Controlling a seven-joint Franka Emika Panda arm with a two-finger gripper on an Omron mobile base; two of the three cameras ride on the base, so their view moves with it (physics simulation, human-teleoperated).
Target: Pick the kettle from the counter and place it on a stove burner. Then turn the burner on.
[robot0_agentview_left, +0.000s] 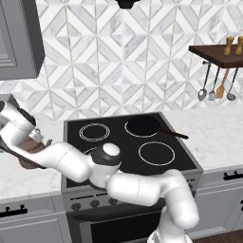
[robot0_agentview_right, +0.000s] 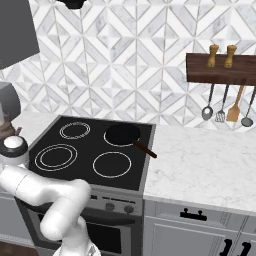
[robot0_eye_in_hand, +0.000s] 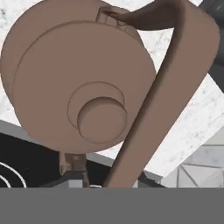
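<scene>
The brown-copper kettle (robot0_eye_in_hand: 83, 83) stands on the marbled counter (robot0_eye_in_hand: 192, 127) just left of the cooktop, seen from above with its knobbed lid (robot0_eye_in_hand: 101, 119) and arched handle (robot0_eye_in_hand: 170, 83). My gripper (robot0_eye_in_hand: 109, 177) hangs right over it, a fingertip on either side of the handle; whether both touch it is unclear. From the left base view, my gripper (robot0_agentview_left: 28, 134) reaches far left over the kettle (robot0_agentview_left: 34, 146), which my arm partly hides. The stove burner (robot0_agentview_right: 56, 156), the large double ring at the front left, is bare, and the kettle (robot0_agentview_right: 6, 131) peeks in at the left edge.
A black frying pan (robot0_agentview_left: 142, 125) sits on the rear right circle, its handle pointing right. Stove knobs (robot0_agentview_left: 95, 203) line the front panel. A wall cabinet (robot0_agentview_left: 19, 38) hangs above the left counter, and a utensil rack (robot0_agentview_left: 216, 85) hangs at the right.
</scene>
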